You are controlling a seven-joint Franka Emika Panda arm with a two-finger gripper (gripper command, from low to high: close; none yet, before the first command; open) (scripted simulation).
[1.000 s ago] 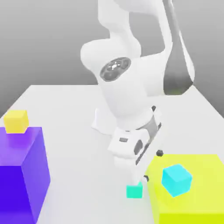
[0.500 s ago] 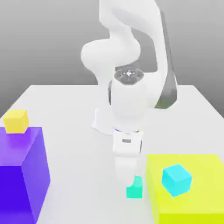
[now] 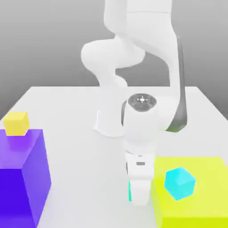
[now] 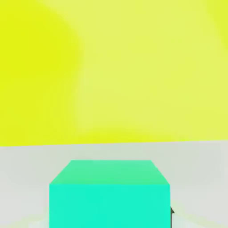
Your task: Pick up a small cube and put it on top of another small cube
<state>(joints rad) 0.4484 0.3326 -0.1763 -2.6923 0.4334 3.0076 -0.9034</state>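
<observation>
Exterior view, teal cube (image 3: 130, 191): on the table (image 3: 71, 116), touching or just beside the big lime-yellow block (image 3: 196, 196) on the view's right; mostly hidden behind the hand.
Exterior view, gripper (image 3: 139, 199): lowered straight down over the teal cube, judged to be the pick-up; fingers closed, apparently on the cube.
Exterior view, yellow cube (image 3: 16, 123): atop the purple block (image 3: 20, 173), far left, well apart from the arm; the stacking target.
Exterior view, light-cyan cube (image 3: 179, 183): resting on the lime block.
Hand view, teal cube (image 4: 109, 196): close under the camera, lime block's wall (image 4: 116, 71) right behind it.
</observation>
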